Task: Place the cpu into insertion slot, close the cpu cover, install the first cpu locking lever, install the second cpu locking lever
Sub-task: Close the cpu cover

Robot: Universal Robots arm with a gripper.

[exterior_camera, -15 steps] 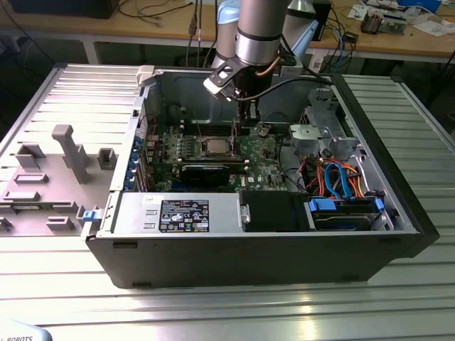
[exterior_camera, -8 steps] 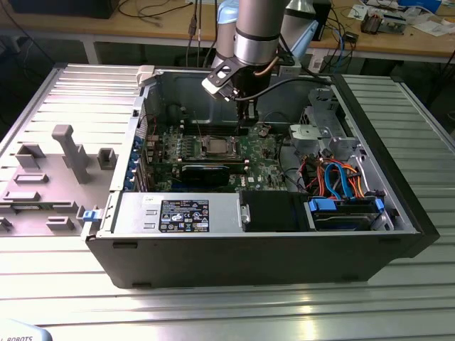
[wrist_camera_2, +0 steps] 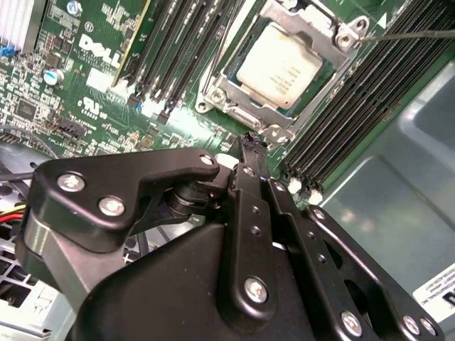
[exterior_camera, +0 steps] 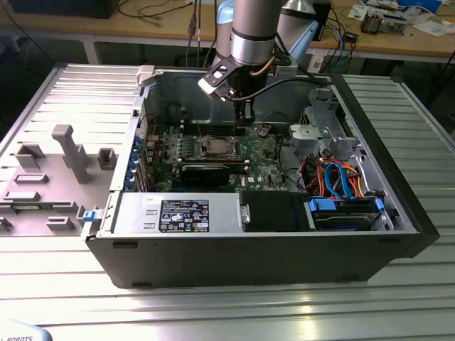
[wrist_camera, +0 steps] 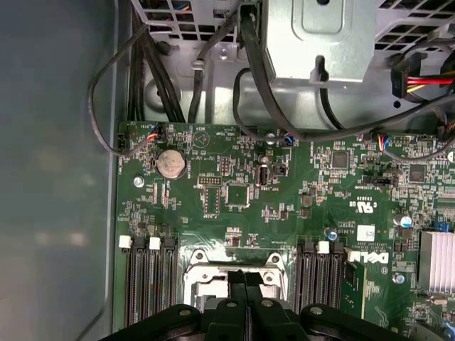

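Observation:
The cpu point(wrist_camera_2: 281, 60), a silver-tan square chip, lies in the insertion slot point(exterior_camera: 215, 148) on the green board. The cpu cover point(wrist_camera_2: 313, 89), a silvery frame with a square window, lies flat over the chip's edges. A thin locking lever rod point(wrist_camera_2: 412, 33) runs out from one corner of the socket. In the exterior view my gripper point(exterior_camera: 242, 128) hangs just above the board, toward the view's right of the socket. In both wrist views its black fingers point(wrist_camera: 238, 280) are pressed together, the gripper point(wrist_camera_2: 252, 142) shut on nothing, tips beside the socket's edge.
Long black memory slots point(wrist_camera_2: 355, 106) flank the socket on both sides. The open case's walls point(exterior_camera: 153, 99) surround the board. A drive cage with blue and orange cables point(exterior_camera: 341, 181) sits at the exterior view's right, a grey fixture tray point(exterior_camera: 50, 177) at its left.

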